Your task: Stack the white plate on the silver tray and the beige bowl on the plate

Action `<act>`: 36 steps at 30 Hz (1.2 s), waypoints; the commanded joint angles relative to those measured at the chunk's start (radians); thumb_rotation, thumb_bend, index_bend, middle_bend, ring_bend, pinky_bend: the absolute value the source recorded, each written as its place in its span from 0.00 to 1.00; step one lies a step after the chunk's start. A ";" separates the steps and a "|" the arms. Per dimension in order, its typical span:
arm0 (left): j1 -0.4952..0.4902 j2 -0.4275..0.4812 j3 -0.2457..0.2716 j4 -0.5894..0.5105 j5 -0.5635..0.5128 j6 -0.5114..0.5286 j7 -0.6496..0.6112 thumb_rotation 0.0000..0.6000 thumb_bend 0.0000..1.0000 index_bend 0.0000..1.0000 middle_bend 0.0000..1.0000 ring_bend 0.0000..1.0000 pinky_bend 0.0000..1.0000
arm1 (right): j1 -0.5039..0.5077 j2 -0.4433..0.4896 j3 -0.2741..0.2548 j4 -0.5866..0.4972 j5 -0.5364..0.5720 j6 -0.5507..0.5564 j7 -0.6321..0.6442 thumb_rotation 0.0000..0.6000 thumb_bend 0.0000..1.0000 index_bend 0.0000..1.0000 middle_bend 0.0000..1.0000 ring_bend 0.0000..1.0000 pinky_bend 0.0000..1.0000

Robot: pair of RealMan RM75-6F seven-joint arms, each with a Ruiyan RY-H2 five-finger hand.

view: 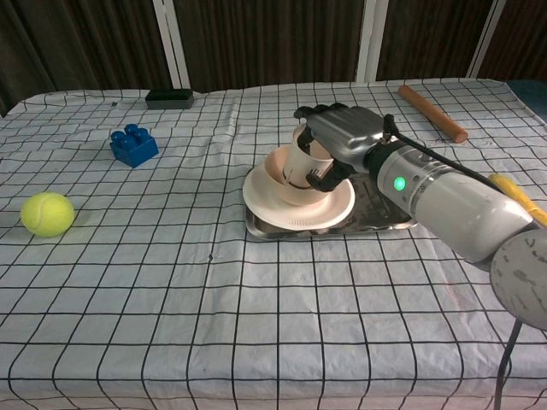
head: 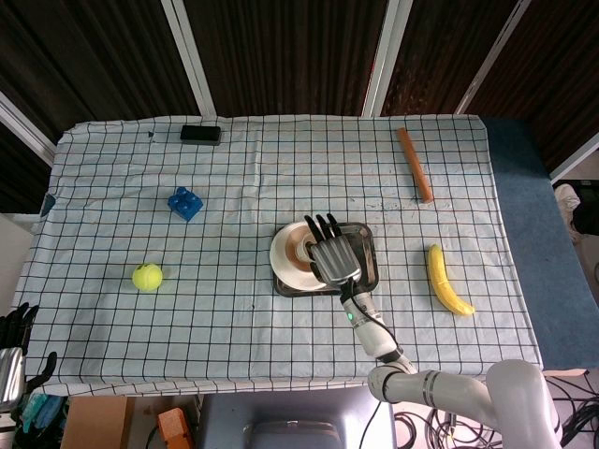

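Observation:
The silver tray (view: 389, 215) lies mid-table with the white plate (view: 275, 207) on its left part and the beige bowl (view: 282, 181) on the plate. My right hand (view: 344, 141) is over the bowl and grips a white paper cup (view: 299, 162), whose bottom sits down inside the bowl. In the head view the right hand (head: 333, 254) covers most of the bowl (head: 297, 253), leaving the plate's left rim (head: 279, 258) and the tray's right edge (head: 370, 269) showing. My left hand (head: 17, 348) hangs off the table's near left corner, fingers apart, holding nothing.
A yellow tennis ball (head: 147, 276) and a blue block (head: 185, 203) lie on the left. A black box (head: 201, 134) sits at the far edge. A wooden rod (head: 415, 165) lies at the far right and a banana (head: 446, 281) to the right of the tray.

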 commanded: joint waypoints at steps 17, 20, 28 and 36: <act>-0.005 0.023 0.000 -0.036 0.009 0.006 0.042 1.00 0.38 0.00 0.00 0.00 0.00 | -0.004 0.007 -0.015 0.005 0.009 0.010 -0.011 1.00 0.48 0.48 0.03 0.00 0.00; -0.005 0.024 0.000 -0.038 0.007 0.003 0.045 1.00 0.38 0.00 0.00 0.00 0.00 | -0.013 0.025 -0.023 -0.017 0.011 0.011 -0.017 1.00 0.48 0.44 0.02 0.00 0.00; -0.002 0.026 0.000 -0.048 0.011 0.016 0.049 1.00 0.38 0.00 0.00 0.00 0.00 | -0.050 0.108 -0.050 -0.118 -0.056 0.072 0.006 1.00 0.46 0.15 0.00 0.00 0.00; 0.001 0.041 0.003 -0.081 0.031 0.044 0.082 1.00 0.38 0.00 0.00 0.00 0.00 | -0.227 0.308 -0.193 -0.355 -0.245 0.321 0.013 1.00 0.37 0.01 0.00 0.00 0.00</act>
